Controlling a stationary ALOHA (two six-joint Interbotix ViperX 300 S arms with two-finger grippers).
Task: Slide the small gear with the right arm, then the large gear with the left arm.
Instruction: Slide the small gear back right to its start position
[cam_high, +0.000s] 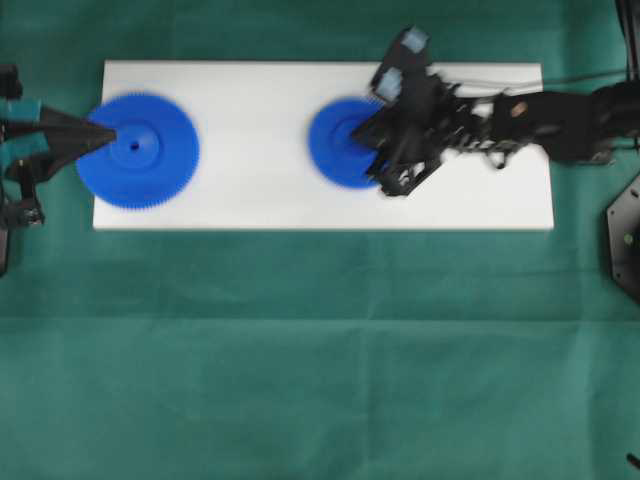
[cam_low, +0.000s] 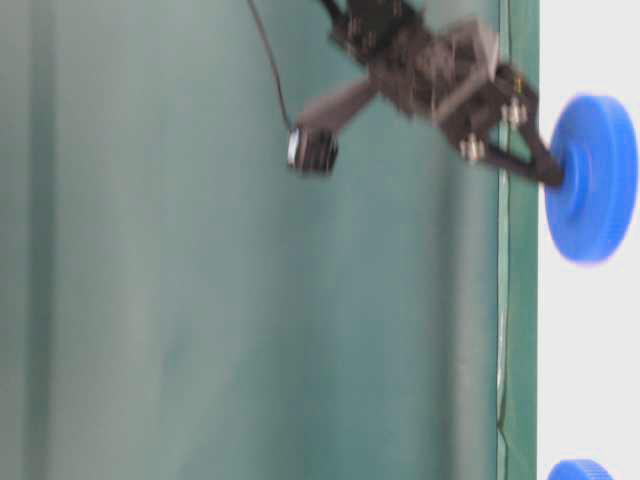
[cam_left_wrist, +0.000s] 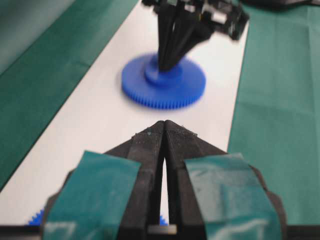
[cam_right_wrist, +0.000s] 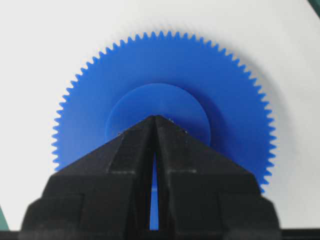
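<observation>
Two blue gears lie on one long white board (cam_high: 300, 210), which rests on a green cloth (cam_high: 300, 350) spread over the table. The large gear (cam_high: 138, 151) sits at the board's left end, the small gear (cam_high: 342, 142) near its middle, the two well apart with bare board between them.

The right arm (cam_high: 560, 120) reaches in from the right, and its right gripper (cam_high: 372, 128) comes down on the small gear. In the right wrist view the fingers are pressed together into a single point, only a thin slit between them, and that point rests on the gear's raised hub (cam_right_wrist: 157, 114) — holding nothing, just bearing down. The left wrist view agrees: dark fingers planted on the hub of the far gear. The small gear and arm look blurred, so I judge the first step, sliding the small gear, to be in hand.

The left gripper (cam_high: 100, 132), with its teal tape patches (cam_left_wrist: 97, 185), has its fingers likewise closed to a tip, set over the large gear beside its centre hole (cam_high: 134, 146); whether it actually presses I cannot tell.

Next, the right tip needs steady downward pressure as it moves, so the gear travels flat and stays on the board — then a lift clear before the left arm pushes the large gear.
</observation>
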